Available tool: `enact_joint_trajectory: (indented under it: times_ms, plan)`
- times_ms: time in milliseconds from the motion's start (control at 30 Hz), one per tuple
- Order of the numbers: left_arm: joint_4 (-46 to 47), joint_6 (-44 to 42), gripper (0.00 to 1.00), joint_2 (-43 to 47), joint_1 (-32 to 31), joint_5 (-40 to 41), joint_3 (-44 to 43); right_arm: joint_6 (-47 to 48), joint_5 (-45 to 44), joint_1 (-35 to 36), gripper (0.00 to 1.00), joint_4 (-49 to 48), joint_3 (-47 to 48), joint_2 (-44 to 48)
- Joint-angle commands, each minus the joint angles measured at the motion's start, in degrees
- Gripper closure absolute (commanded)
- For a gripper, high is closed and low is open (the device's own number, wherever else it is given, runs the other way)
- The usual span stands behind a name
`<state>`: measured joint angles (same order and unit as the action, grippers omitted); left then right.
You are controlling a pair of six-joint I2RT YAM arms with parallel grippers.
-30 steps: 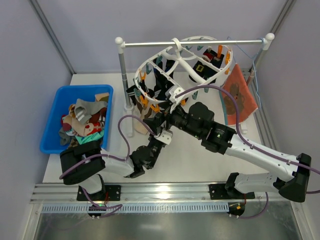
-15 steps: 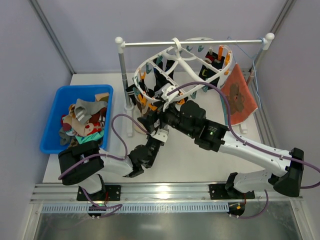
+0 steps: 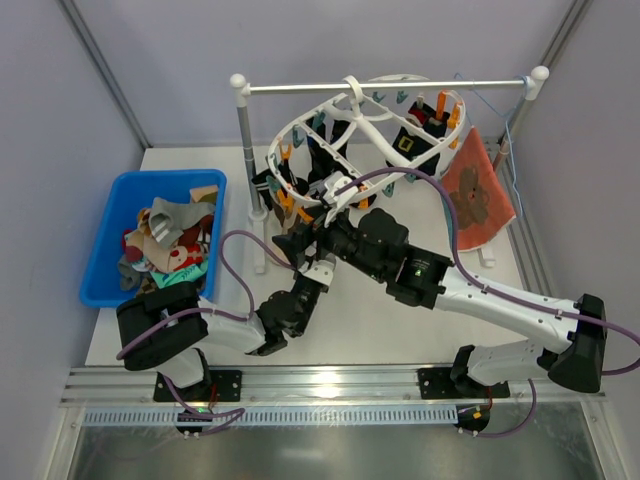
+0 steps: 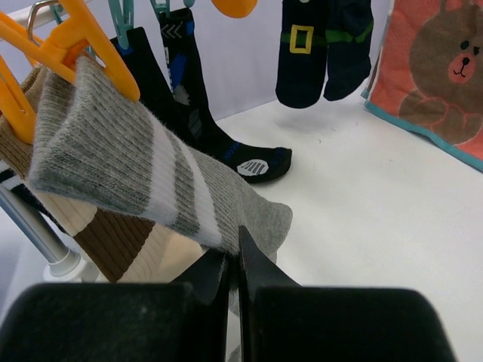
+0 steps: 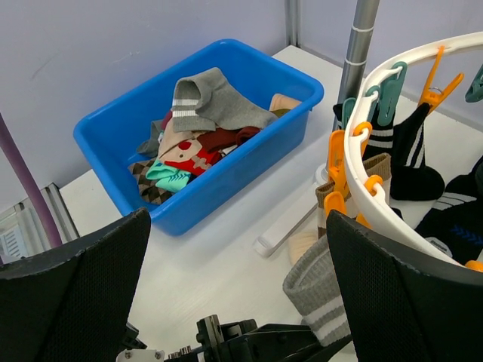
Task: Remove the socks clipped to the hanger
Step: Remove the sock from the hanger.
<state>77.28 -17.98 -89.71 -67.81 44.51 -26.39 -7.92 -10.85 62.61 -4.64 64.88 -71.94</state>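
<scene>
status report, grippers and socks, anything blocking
Left gripper shut on middle of grey striped sock. Right gripper open beside the hanger rim, holding nothing. Sock held by an orange clip; other socks hang too. Nothing blocking seen.

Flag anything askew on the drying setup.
The hanger hangs tilted from the rail, its left side dipping so low that a black sock lies with its foot on the table. The left end effector is shut on the grey striped sock near its middle.
</scene>
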Motion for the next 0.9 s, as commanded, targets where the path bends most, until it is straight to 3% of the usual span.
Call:
enact_joint_trajectory:
  times_ms: [0,500,867]
  plan:
    - [1.2,-3.9,1.0,0.9,0.1,-1.8,-1.7,1.5,4.3,3.7,0.02,8.2,-3.0,-3.5]
    - [0.9,-4.3,1.0,2.0,0.1,-1.6,-0.9,0.3,-7.3,6.6,0.02,6.7,-8.0,-2.0]
    - [0.5,-4.1,1.0,3.0,0.1,-3.4,0.2,0.2,-18.4,6.6,0.01,8.9,-4.0,-7.8]
